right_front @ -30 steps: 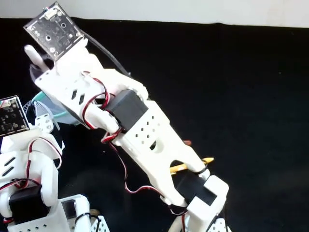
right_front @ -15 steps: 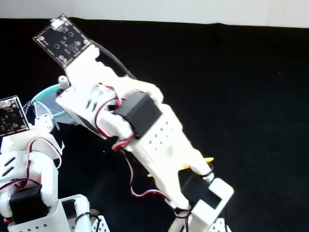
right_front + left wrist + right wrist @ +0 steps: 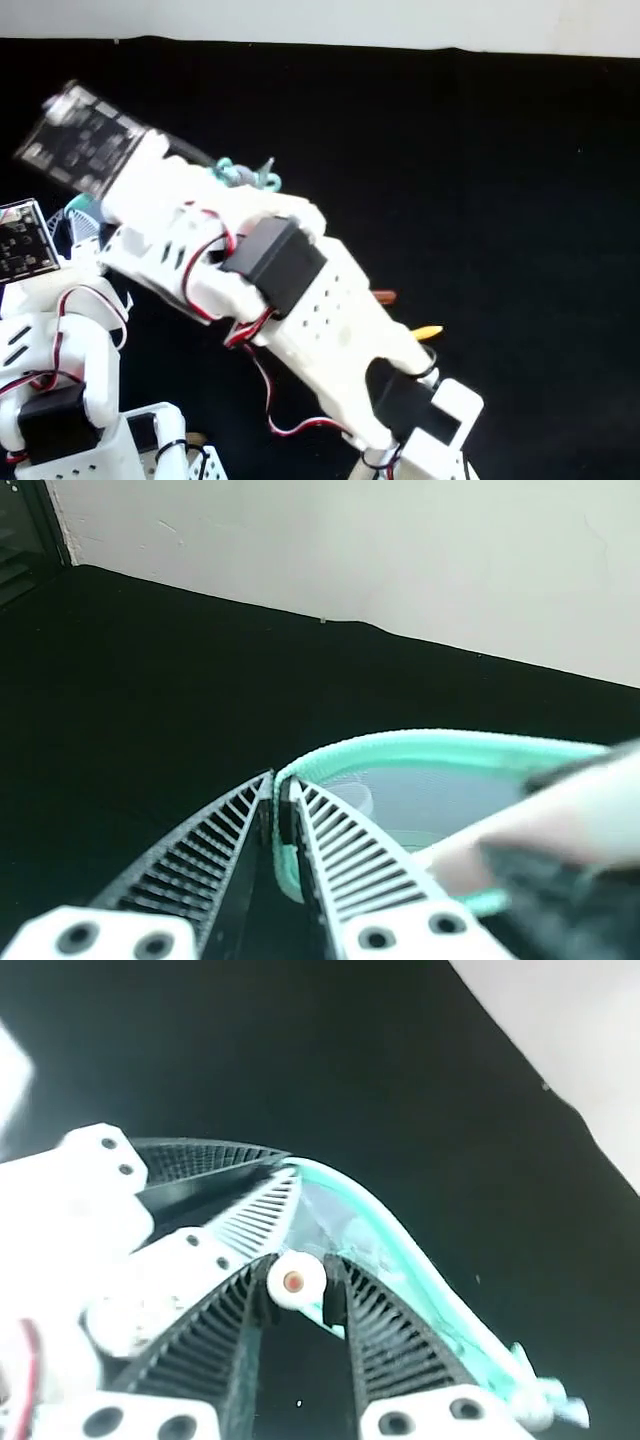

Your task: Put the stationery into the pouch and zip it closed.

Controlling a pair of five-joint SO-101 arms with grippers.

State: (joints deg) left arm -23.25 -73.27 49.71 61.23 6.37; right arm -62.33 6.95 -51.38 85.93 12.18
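Diagonally, right arm (image 3: 330,320); pen (image 3: 290,1282) at pouch (image 3: 430,742).

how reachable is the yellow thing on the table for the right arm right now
Probably not right away. The right gripper is shut on a white stick at the pouch, and the yellow thing lies back by that arm's own base, partly under it.

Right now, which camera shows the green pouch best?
The left wrist view: the pouch shows its teal rim and mesh face. The right wrist view gives a stretch of rim; the high view, slivers behind an arm.
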